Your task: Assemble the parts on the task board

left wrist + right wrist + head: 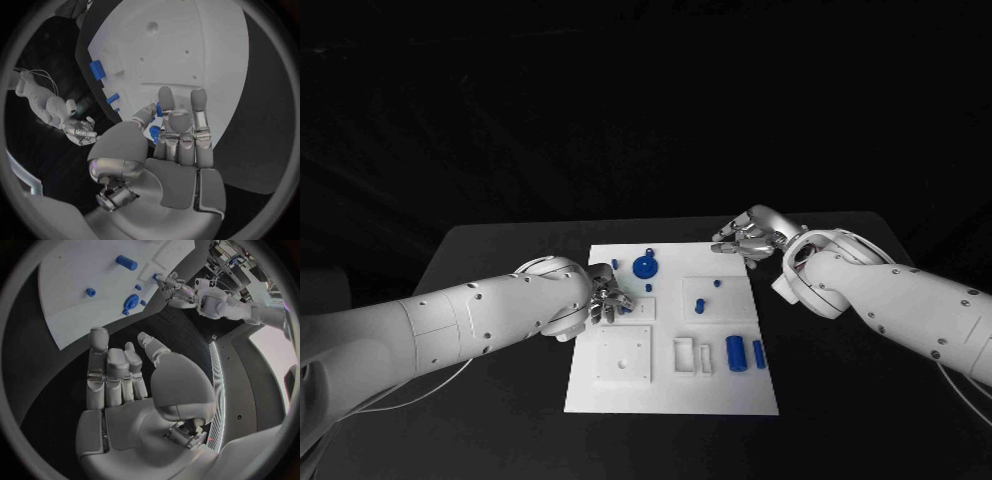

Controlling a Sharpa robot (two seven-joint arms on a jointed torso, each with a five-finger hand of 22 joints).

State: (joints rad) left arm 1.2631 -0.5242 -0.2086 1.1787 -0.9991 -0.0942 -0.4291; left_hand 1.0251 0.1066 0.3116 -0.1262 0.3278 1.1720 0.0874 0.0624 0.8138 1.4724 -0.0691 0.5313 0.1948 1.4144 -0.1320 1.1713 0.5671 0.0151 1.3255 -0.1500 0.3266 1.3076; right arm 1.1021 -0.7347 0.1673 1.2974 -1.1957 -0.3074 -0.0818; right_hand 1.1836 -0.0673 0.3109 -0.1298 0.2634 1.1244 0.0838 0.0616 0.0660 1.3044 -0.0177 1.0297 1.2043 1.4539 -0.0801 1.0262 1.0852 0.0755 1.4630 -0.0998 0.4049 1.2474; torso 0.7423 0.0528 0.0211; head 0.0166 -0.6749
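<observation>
The task board (672, 330), a white plate, lies in the middle of the black table (502, 250) in the head view. A round blue disc part (646, 267) sits near its far edge, and two blue cylinders (736, 352) stand side by side in the near right area, beside two white open rectangular frames. The left hand (606, 300) rests over the board's left edge with its fingers curled; from here I cannot tell whether anything is between them. The right hand (750, 238) hovers above the table just beyond the board's far right corner, fingers bent, holding nothing visible.

In the left wrist view, the left hand (169, 145) shows what the head view hides: a small blue part (155, 132) pinched between the thumb and the fingertips, close above the task board (187, 45). The right hand (81, 131) appears small over the dark table.

In the right wrist view, the right hand (125, 385) has its fingers loosely extended and apart, empty, above the dark table beside the task board (81, 270). The blue disc part (131, 302) and one blue cylinder (127, 262) lie on the board, and the left hand (172, 285) reaches over its edge.
</observation>
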